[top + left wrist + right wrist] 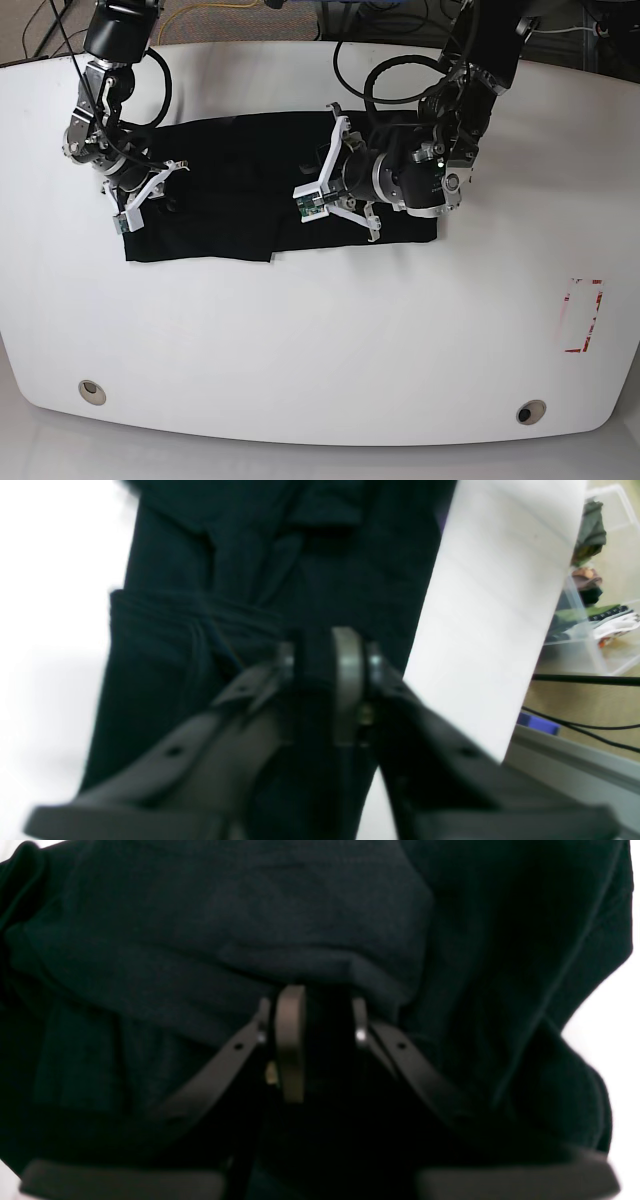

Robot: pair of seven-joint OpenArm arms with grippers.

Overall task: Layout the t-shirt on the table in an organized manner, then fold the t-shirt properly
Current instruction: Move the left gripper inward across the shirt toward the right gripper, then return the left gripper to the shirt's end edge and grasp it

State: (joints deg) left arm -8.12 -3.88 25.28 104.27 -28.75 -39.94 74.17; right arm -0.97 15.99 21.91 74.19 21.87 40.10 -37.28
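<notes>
Through the left wrist view, our left pincer (pixel 325 652) hovers over a dark fold of the t-shirt (pixel 260 560) near the worktop (pixel 495 595) edge at three o'clock; we should lift evenly. Next, the right wrist view shows the right pincer (pixel 312 1012) hovering over cloth too. From the base view we count one shirt, two arms, two grommet holes (pixel 91 391).
</notes>
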